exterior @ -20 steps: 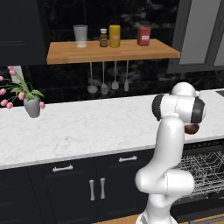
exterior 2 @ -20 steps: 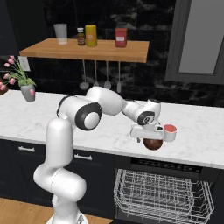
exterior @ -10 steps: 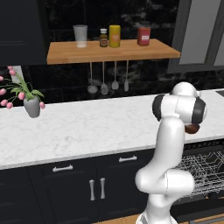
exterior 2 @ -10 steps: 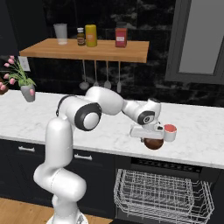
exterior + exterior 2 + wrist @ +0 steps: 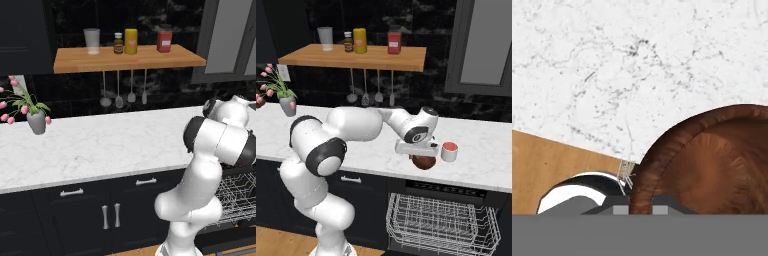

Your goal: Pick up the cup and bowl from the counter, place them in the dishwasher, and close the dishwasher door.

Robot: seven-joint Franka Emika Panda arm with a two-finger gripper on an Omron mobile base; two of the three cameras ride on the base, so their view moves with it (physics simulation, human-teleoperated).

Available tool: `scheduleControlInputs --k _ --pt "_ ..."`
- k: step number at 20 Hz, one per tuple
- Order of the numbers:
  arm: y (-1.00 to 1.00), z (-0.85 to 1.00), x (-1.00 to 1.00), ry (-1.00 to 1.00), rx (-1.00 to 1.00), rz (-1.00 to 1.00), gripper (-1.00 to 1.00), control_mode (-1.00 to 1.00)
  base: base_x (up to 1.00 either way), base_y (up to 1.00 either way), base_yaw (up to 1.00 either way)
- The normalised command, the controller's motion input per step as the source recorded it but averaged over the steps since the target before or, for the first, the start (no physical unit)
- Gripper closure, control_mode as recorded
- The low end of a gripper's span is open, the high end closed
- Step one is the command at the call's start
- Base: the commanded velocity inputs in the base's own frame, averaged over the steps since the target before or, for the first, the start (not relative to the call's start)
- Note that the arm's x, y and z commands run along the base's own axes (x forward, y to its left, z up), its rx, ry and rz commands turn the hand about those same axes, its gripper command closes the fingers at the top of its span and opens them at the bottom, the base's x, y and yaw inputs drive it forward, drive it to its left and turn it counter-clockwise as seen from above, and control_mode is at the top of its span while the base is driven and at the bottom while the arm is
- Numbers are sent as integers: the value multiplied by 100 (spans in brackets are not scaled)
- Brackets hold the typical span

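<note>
In the left base view I see the long white marble bench (image 5: 100, 145) running across the middle of the frame, with the arm at the lower right hiding the hand.

In the right base view the pincer (image 5: 423, 156) sits right of centre, low over the round reddish-brown wooden bowl (image 5: 424, 162) near the bench's front edge. The small white-grey cup with the salmon-red inside (image 5: 449, 151) stands upright just right of the bowl. The grey wire rack of the black dishwasher (image 5: 443, 225) is pulled out along the bottom.

In the hand view I see the bowl's rim (image 5: 677, 145) rising between the fingertips at the lower right; the pincer is closed narrowly on that rim.
</note>
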Motion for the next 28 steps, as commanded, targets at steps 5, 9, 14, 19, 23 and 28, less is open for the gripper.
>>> scheduleControlInputs --k 5,9,14,19,23,28 --pt "17 25 -78 -3 -1 0 100 -100 0 0 0" --pt "-4 2 -20 0 1 -1 100 -100 0 0 0" --pt "-31 12 -3 -1 10 -16 100 -100 0 0 0" --pt "-6 2 -27 -12 3 -11 100 -100 0 0 0" --pt "0 0 -44 -9 0 -4 100 -100 0 0 0" --pt "0 -5 -48 -1 0 0 100 -100 0 0 0"
